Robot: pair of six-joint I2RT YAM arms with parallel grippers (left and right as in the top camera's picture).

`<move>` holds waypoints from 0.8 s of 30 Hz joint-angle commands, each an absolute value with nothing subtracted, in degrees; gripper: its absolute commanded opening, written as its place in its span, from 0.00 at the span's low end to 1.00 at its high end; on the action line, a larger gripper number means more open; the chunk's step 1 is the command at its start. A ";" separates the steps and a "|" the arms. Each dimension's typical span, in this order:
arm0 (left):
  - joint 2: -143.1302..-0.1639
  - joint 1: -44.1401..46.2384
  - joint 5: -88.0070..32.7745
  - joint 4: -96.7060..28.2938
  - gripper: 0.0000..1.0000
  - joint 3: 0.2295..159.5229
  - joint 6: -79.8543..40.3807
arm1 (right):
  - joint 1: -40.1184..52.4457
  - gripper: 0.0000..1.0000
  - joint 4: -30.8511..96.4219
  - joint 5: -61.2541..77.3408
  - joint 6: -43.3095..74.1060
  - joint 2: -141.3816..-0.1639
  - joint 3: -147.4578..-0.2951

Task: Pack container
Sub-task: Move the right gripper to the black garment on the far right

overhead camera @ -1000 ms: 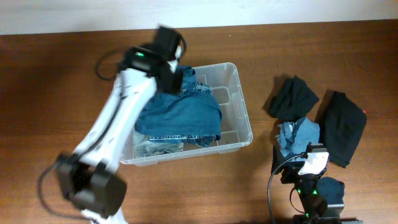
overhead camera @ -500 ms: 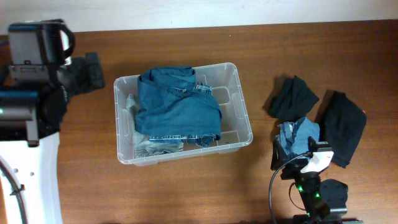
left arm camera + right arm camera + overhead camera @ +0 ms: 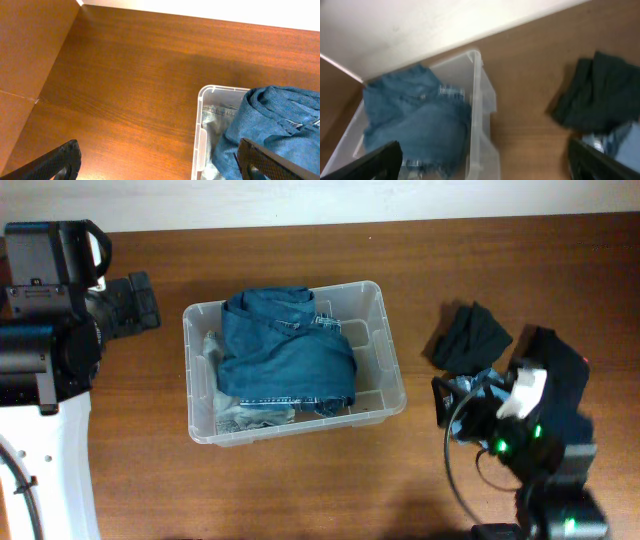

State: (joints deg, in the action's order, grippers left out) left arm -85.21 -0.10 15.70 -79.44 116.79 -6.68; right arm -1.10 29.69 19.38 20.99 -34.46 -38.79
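The container (image 3: 378, 340), holding blue denim (image 3: 290, 355), is sitting on the counter (image 3: 300, 490) between both end effectors. The left end effector (image 3: 160, 165) is hovering with its fingers spread wide. The right end effector (image 3: 485, 162) is gaping too, with black garments (image 3: 600, 90) lying just ahead of it.

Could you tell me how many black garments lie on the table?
2: one black garment right of the clear plastic bin, another further right, partly under the arm; more may be hidden.

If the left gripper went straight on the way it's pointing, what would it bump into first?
Most likely the bare wooden table, just beside the container. The jeans inside it sit to one side of the line of the left gripper, though depth is hard to judge.
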 commanded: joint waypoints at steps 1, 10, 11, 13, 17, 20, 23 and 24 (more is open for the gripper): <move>-85.43 -0.27 16.29 -79.37 0.99 116.73 -6.42 | -2.17 0.98 33.23 20.84 19.62 -45.76 -51.96; -85.43 -0.27 16.32 -79.37 0.99 116.73 -6.42 | -31.22 0.98 48.25 28.82 16.51 -72.40 -68.51; -85.43 -0.27 16.32 -79.37 0.99 116.73 -6.42 | -33.93 0.98 48.23 30.46 15.77 -74.87 -68.51; -85.43 -0.27 16.32 -79.37 0.99 116.73 -6.39 | -40.73 0.99 48.60 32.67 13.50 -82.41 -68.51; -85.43 -0.27 16.29 -79.40 0.99 116.73 -6.39 | -48.80 0.98 47.44 32.56 10.83 -95.04 -68.49; -85.43 -0.27 16.29 -79.37 0.99 116.73 -6.39 | -51.99 0.98 44.77 32.51 7.49 -101.49 -68.49; -85.43 -0.27 16.29 -79.37 0.99 116.73 -6.42 | -53.01 0.98 43.51 32.36 5.02 -105.34 -68.49; -85.43 -0.27 16.32 -79.40 0.99 116.73 -6.42 | -52.97 0.98 43.07 32.34 4.34 -106.08 -68.49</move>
State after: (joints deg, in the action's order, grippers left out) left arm -85.23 -0.10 15.70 -79.55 116.79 -6.68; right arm -52.80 44.01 31.05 8.84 -103.92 -68.10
